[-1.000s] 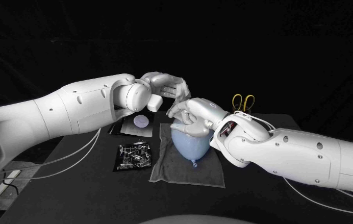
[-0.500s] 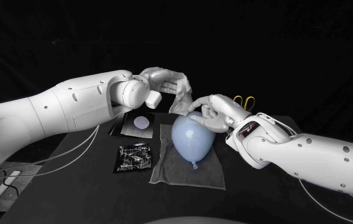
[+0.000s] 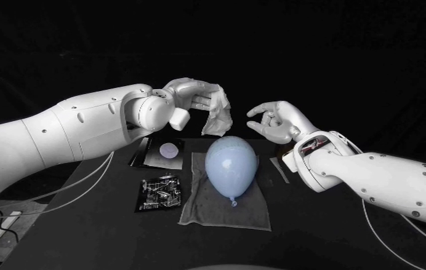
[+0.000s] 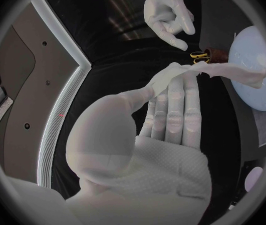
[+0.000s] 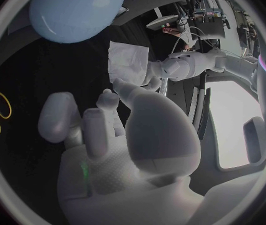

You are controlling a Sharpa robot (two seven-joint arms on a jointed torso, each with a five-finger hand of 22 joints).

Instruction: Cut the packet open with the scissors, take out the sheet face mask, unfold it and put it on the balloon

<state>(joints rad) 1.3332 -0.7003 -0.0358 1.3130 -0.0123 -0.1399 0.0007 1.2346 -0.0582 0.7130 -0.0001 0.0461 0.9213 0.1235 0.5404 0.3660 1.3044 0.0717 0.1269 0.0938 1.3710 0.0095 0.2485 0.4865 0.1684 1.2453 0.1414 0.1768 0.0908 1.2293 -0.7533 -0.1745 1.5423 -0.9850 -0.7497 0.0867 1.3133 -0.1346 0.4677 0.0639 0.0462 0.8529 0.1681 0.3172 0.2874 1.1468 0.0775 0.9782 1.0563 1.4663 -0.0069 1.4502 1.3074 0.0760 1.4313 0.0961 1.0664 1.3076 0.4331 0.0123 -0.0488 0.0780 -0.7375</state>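
Dim light, black backdrop, fisheye-bent edges

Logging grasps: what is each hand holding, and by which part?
The left hand holds the sheet face mask by its top edge; the rest hangs free. The right hand holds nothing.

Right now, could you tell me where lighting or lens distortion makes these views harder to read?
Head view: the black table melts into the dark backdrop, while the pale balloon and the sheet mask held by the left hand stand out. Left wrist view: the fisheye bends a straight light strip. Right wrist view: a bright panel glares white beside the right hand.
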